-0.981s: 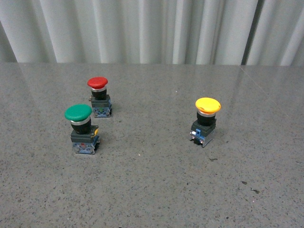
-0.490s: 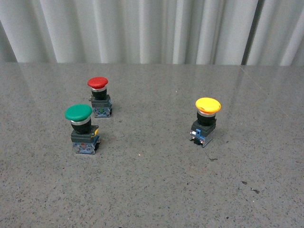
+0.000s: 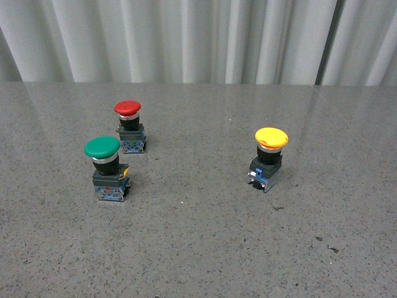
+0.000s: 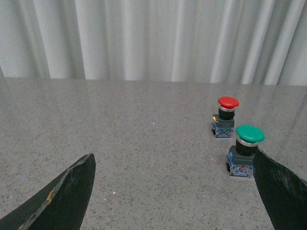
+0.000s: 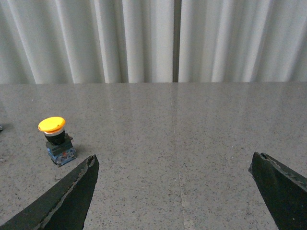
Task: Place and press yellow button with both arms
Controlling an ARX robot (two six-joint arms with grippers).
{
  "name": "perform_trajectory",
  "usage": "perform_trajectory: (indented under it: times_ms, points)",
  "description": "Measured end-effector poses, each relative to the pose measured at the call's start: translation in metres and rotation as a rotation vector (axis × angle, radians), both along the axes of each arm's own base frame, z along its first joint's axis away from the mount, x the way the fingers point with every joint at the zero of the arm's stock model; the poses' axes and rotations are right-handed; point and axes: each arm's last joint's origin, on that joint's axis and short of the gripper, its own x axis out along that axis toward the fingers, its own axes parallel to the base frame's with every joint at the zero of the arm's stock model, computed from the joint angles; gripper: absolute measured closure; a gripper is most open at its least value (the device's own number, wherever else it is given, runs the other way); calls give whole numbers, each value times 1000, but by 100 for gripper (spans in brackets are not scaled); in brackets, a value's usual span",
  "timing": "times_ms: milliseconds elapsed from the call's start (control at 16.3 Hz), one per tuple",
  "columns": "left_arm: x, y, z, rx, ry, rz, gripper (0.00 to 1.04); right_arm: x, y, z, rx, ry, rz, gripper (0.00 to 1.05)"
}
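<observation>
The yellow button (image 3: 270,158) stands upright on the grey table, right of centre in the front view; neither arm shows there. In the right wrist view the yellow button (image 5: 56,140) stands ahead of and outside one fingertip of my right gripper (image 5: 173,163), which is open over bare table. My left gripper (image 4: 173,160) is open too, with nothing between its fingers. The yellow button is out of the left wrist view.
A green-capped button (image 3: 107,169) and a red-capped button (image 3: 129,126) stand at the left of the table (image 3: 198,242). The green button (image 4: 245,150) stands just beyond one left fingertip (image 4: 276,182), the red one (image 4: 225,116) further off. White curtains (image 3: 186,37) hang behind.
</observation>
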Motion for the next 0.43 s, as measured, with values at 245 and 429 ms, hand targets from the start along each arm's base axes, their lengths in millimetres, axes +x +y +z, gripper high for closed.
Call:
perform_trajectory:
  times_ms: [245,429]
  points:
    - [0,0,0,0,0,0,7,0,0,0,0,0,0,6]
    - [0,0,0,0,0,0,7,0,0,0,0,0,0,6]
